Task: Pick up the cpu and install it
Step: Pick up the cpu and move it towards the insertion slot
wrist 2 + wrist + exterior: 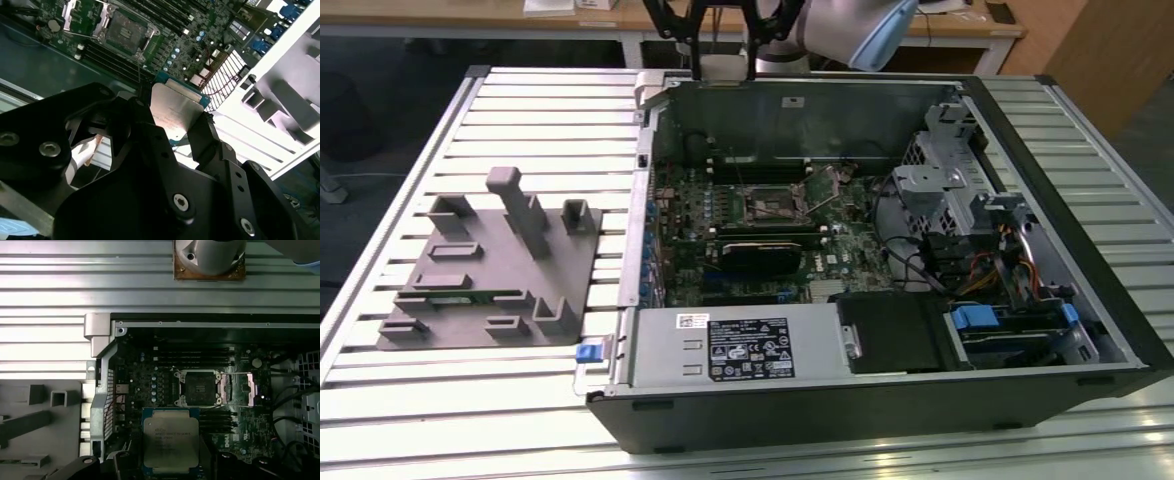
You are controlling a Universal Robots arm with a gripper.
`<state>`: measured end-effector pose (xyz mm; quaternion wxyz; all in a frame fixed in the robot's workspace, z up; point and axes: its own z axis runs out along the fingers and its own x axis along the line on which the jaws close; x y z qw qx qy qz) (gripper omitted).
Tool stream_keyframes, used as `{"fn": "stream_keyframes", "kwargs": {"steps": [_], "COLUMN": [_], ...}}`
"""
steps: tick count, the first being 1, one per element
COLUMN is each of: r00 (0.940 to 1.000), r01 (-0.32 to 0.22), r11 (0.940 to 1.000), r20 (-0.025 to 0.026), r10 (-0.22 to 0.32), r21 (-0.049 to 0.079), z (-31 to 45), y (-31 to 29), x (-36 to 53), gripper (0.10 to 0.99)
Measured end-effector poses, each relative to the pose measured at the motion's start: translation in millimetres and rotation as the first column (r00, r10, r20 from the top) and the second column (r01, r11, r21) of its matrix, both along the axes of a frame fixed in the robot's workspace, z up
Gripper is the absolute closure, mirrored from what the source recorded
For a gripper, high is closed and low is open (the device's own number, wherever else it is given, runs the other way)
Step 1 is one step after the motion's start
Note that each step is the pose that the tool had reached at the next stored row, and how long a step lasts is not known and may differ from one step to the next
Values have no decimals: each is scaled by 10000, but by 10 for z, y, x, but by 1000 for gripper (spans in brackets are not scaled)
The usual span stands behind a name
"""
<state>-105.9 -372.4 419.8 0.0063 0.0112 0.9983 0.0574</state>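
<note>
The cpu (170, 440) is a flat square chip with a silvery top and a thin blue-green rim. My gripper (170, 465) is shut on it, one black finger at each side edge. The second wrist view shows the cpu (175, 112) tilted between the gripper's (172, 127) fingers (205, 137). In the exterior view the gripper (718, 45) hangs high over the far wall of the open computer case (881, 400), apart from the board. The bare cpu socket (199, 388) lies open on the motherboard with its metal lid (241, 389) folded aside. The socket (770, 203) sits mid-board.
A grey moulded parts holder (494, 270) lies on the slatted table (520, 100) at the exterior view's left. Inside the case are a black heatsink block (754, 255), a power supply (747, 345), and drive cages and cables (987, 240) at the exterior view's right.
</note>
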Motion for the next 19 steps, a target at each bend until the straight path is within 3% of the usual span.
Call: {"fn": "stream_keyframes", "kwargs": {"steps": [14, 15, 19], "r00": [10000, 10000, 10000], "r01": [0, 0, -1], "r11": [10000, 10000, 10000], "r20": [0, 0, 1], "r10": [0, 0, 1], "r21": [0, 0, 1], "z": [-9, -13, -15], "y": [0, 0, 0], "x": [334, 430, 486], "gripper": [545, 545, 545]}}
